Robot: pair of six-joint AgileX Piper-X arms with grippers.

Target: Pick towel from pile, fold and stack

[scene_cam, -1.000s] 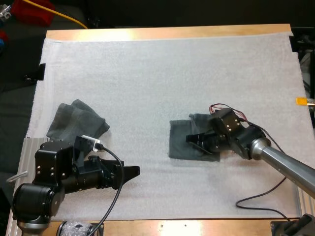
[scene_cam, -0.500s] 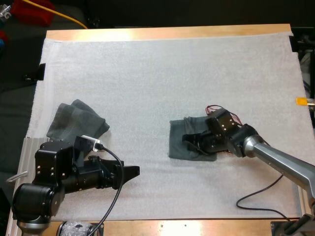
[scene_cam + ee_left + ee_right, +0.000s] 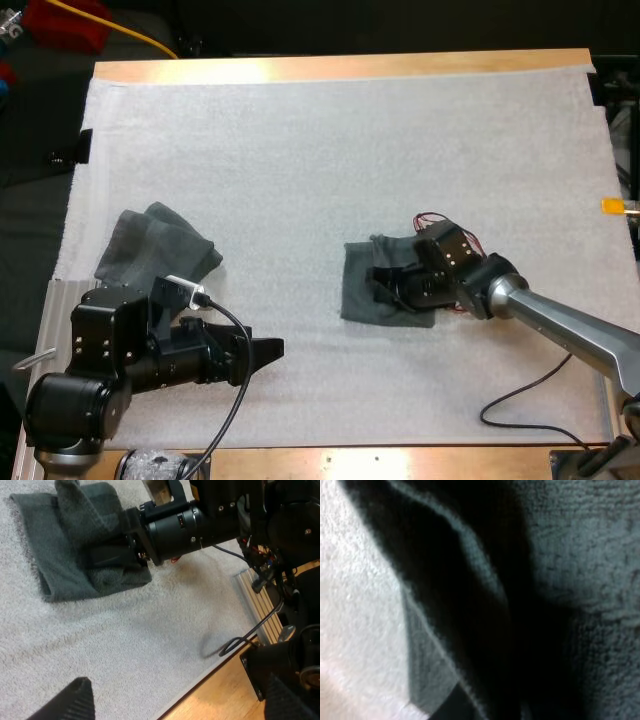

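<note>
Leftmost, a crumpled towel (image 3: pixel 155 245), dark grey-green, lies in a heap on the white mat (image 3: pixel 330 150) near that mat's left edge. Just in front of it sits the bulk of the left arm, and the left gripper (image 3: pixel 268 349) points toward the middle of the mat, high over bare mat and clear of both towels. Seen from the left wrist, its 2 fingertips (image 3: pixel 75 702) stand well apart with nothing between them.

Further right, past the middle of the mat, a 2nd towel (image 3: pixel 358 300) lies mostly flat, with one fold of cloth raised along its right side. The right gripper (image 3: pixel 385 287) is pushed into that raised fold, resting on the 2nd towel, with the right arm trailing off behind it. From the right wrist, cloth sits close against the camera beside a strip of mat, and I cannot tell whether this gripper is clamped on the towel or apart. The wooden table (image 3: pixel 340 66) shows as a band beyond the mat's far edge.
</note>
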